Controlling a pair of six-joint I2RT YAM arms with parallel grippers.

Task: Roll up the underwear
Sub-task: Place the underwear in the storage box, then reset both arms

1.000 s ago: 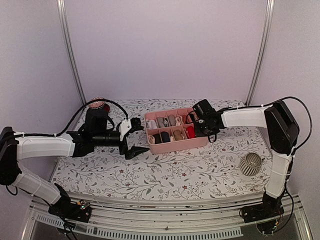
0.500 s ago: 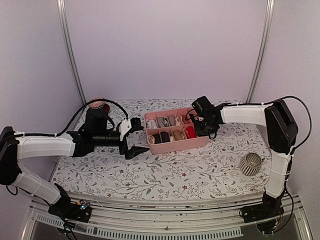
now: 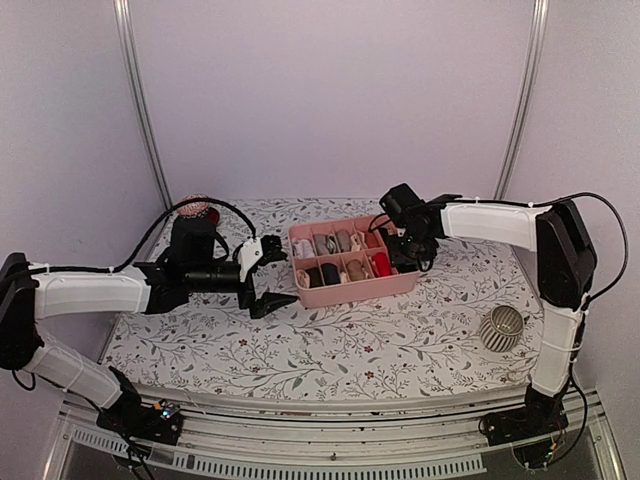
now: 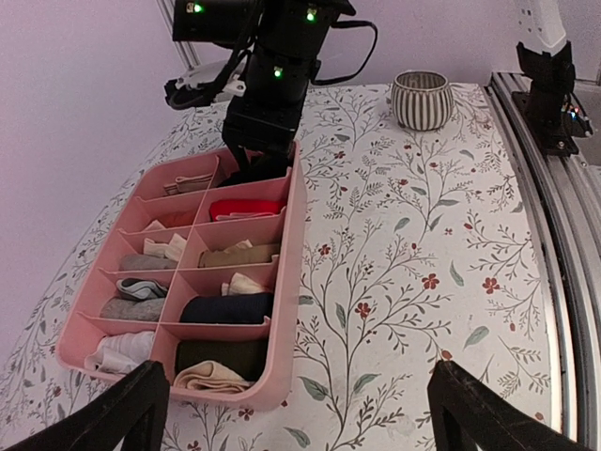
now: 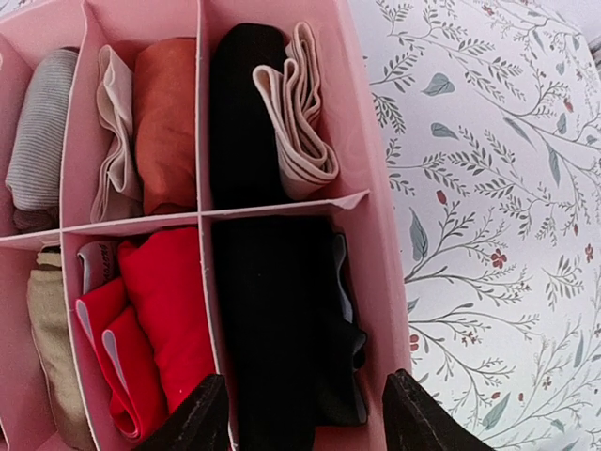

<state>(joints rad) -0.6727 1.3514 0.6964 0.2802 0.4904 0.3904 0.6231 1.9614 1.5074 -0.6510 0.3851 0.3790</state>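
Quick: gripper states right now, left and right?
Left gripper: open, empty.
Right gripper: open, empty, over black underwear in the tray.

From above, the right gripper point(image 3: 407, 250) hangs over the right end of the pink tray point(image 3: 355, 291) and covers the compartments there. Its jaws cannot be made out, and the rolled bundles point(image 3: 333, 243) in the tray are too small to tell apart. Left of the tray, a round red-dotted object point(image 3: 197, 210) is half hidden behind the left arm point(image 3: 95, 292).

In the left wrist view the left gripper point(image 4: 300, 413) shows only two fingertips point(image 4: 127, 409), cut by the bottom edge.

In the right wrist view the tray runs off the left and top edges. Whether the black brief point(image 5: 272, 310) in its end compartment has a lettered waistband cannot be told.
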